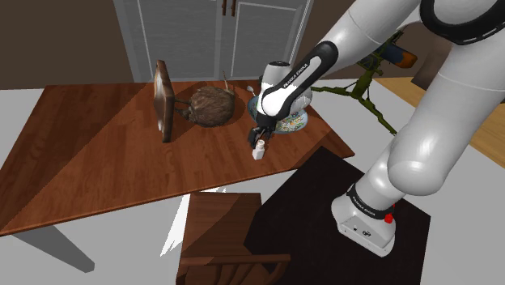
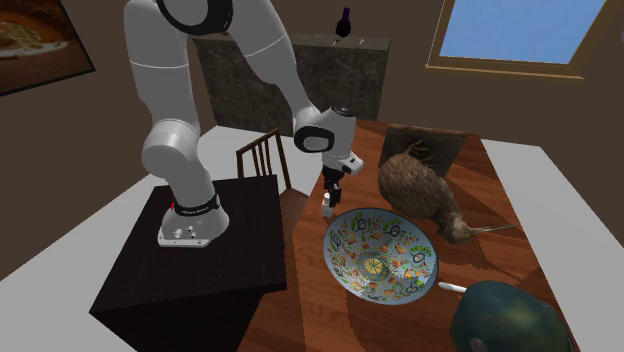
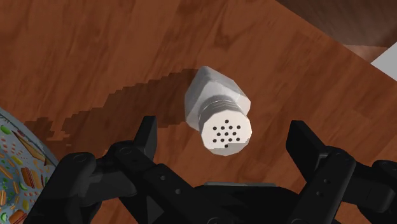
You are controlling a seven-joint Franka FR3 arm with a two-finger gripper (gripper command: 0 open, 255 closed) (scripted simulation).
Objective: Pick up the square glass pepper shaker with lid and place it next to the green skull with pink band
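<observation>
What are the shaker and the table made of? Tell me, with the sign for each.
The shaker: drawn plain matte greyish white, so no glass shows; its holed lid looks alike. The table: seemingly reddish-brown wood, by its grain, slightly glossy.

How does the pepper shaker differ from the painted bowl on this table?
The pepper shaker is plain whitish grey; the painted bowl is covered in a many-coloured pattern. The shaker is small and narrow, the bowl far wider and shallow. The shaker is closed by a lid with holes; the bowl is open at the top. Both stand on the wooden table.
</observation>
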